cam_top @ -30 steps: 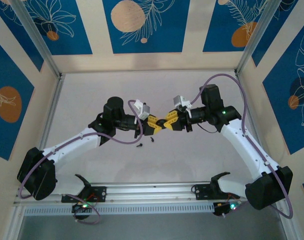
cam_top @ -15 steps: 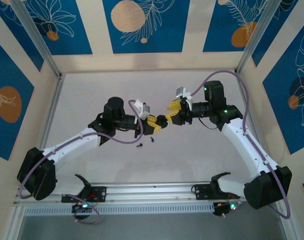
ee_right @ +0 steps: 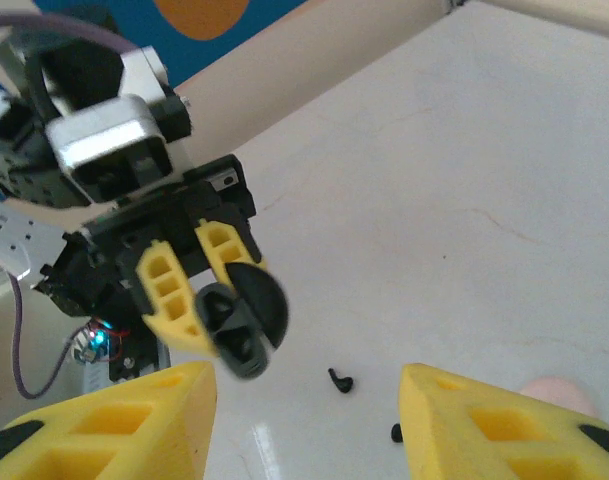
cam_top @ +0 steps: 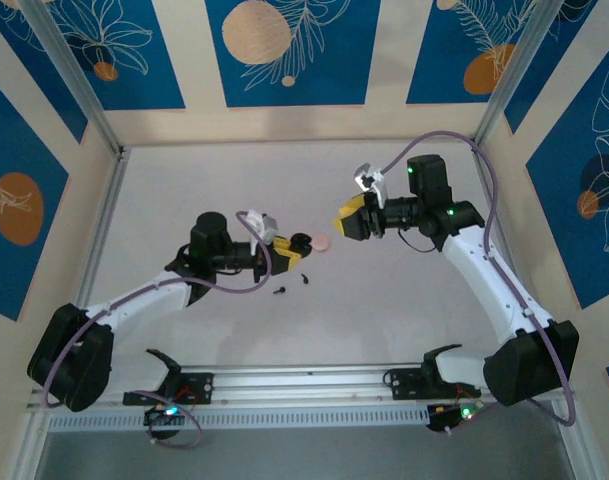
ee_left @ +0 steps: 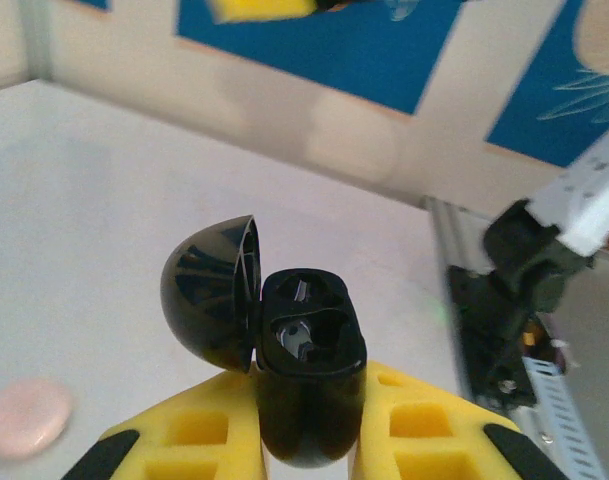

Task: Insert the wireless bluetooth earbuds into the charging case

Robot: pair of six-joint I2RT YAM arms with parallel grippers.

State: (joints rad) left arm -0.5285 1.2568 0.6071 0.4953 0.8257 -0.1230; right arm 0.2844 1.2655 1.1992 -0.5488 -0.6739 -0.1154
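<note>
A black charging case sits upright between the yellow fingers of my left gripper, which is shut on it. Its lid hangs open to the left and the sockets look empty. From above, the case is held well above the table at mid-left by the left gripper. Two black earbuds lie on the table in front of it; the right wrist view shows the earbuds too. My right gripper hovers open and empty to the right of the case.
A pale pink round case lies shut on the table between the two grippers. The white tabletop is walled by an aluminium frame and patterned panels. A metal rail runs along the near edge.
The right gripper opened and drew back up and to the right, away from the case. The left arm pulled left with the case, whose lid now stands open. The pink case came into sight.
</note>
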